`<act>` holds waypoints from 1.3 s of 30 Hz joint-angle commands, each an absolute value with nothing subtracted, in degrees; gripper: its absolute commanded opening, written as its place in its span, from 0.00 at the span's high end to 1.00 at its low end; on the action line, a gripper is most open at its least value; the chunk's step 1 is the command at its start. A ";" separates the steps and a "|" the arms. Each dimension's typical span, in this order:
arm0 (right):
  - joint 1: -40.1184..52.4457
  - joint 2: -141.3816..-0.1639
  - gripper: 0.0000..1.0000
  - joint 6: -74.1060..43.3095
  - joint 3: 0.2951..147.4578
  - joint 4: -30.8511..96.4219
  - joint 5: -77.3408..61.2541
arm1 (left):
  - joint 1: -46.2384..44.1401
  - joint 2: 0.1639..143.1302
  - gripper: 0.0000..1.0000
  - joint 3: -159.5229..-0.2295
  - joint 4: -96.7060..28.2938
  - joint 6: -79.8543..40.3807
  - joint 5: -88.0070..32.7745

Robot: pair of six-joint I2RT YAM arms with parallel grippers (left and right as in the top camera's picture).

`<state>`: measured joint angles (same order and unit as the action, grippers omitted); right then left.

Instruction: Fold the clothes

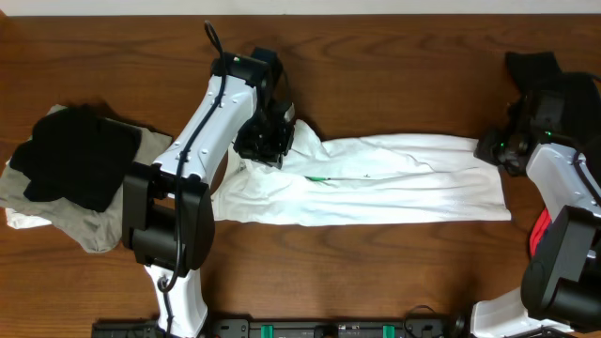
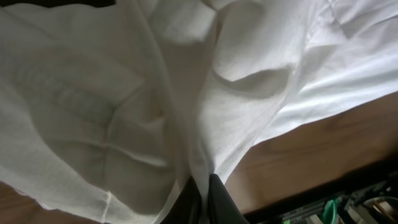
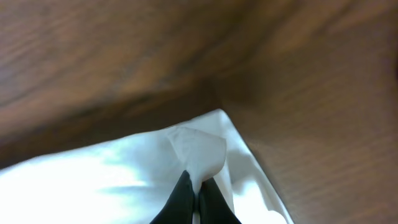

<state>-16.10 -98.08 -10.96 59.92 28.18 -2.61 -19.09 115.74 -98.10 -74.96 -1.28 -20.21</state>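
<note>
T-shirt [image 1: 394,183] pinched, left pincer [image 2: 200,183], seemingly right pincer [image 3: 196,182]

Overhead looks straight down on the table [image 1: 376,56]; both wrist views hug the white T-shirt [image 2: 93,93].

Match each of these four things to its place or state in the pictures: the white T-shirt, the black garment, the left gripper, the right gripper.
Column one:
1. T-shirt
2. black garment
3. left gripper
4. right gripper

Column two:
A. shut on a white corner, bare table beyond
B. lying on a beige cloth
C. stretched out across the table's middle
D. shut on bunched white folds

Pairs: 1-C; 2-B; 3-D; 4-A
</note>
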 commanded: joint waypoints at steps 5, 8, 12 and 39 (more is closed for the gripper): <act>-16.80 -96.60 0.96 -11.97 60.01 29.56 -0.36 | -19.22 116.09 0.94 -97.80 -78.39 -1.13 -20.99; -16.53 -96.60 0.96 -11.97 59.99 30.04 -0.69 | -19.51 116.09 0.92 -97.71 -79.46 -1.15 -21.02; -16.43 -96.60 0.96 -11.97 59.99 29.65 -1.87 | -19.86 116.09 0.62 -97.71 -78.43 -1.15 -21.04; -16.43 -96.60 0.96 -11.97 59.99 28.53 -3.49 | -24.95 122.89 0.26 -97.71 -56.38 -0.67 -14.90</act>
<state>-16.38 -98.08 -11.33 59.92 28.67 -3.05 -24.86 120.73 -98.02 -56.49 -1.43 -17.54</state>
